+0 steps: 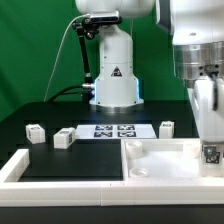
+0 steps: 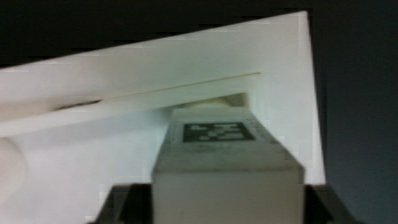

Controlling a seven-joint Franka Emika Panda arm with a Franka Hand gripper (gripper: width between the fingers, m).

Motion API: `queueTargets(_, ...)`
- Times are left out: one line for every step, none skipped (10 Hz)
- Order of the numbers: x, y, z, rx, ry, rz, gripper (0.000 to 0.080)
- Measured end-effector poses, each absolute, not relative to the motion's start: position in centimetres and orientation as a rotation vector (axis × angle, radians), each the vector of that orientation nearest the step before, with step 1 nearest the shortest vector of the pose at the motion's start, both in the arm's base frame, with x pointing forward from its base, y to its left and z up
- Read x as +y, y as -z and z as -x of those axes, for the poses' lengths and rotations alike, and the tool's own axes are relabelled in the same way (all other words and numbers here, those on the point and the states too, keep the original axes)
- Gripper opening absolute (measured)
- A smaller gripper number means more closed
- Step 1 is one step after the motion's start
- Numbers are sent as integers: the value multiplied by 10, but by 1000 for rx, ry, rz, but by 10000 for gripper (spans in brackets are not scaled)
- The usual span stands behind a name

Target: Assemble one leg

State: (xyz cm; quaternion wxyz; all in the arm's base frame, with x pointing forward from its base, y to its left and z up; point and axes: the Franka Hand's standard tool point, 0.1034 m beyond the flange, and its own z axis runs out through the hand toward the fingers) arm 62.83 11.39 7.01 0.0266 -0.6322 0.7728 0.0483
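My gripper [image 1: 207, 138] hangs at the exterior view's right, shut on a leg [image 1: 211, 155], a small white block with a black-and-white tag. It holds the leg over the near right corner of the large white tray-like piece [image 1: 160, 158]. In the wrist view the leg [image 2: 221, 160] fills the gap of the gripper [image 2: 222, 208], with its tag facing the camera. The dark fingers [image 2: 128, 205] press on both sides, and the tray-like piece [image 2: 143, 90] lies right behind it. I cannot tell if the leg touches the corner.
Two loose legs [image 1: 35, 132] [image 1: 63, 139] lie at the exterior view's left, and a third [image 1: 166, 128] lies right of the marker board [image 1: 115, 130]. The robot base [image 1: 113, 75] stands behind. A white rim [image 1: 20, 165] runs along the front left.
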Motion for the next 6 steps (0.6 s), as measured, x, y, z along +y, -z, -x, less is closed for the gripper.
queueTargets(115,-69,-628,2388,-152,1954,290)
queueTargets(115,-68,-627,2359,-151,1988,385)
queueTargets(115,-68,-627,2334,-151,2015,523)
queueTargets(116,-68,-627,2319,-150,2032,610)
queueTargets(115,-68,-628,2219,-145,2134,642)
queueTargets(115,-68,-628,2119,-141,2228,642)
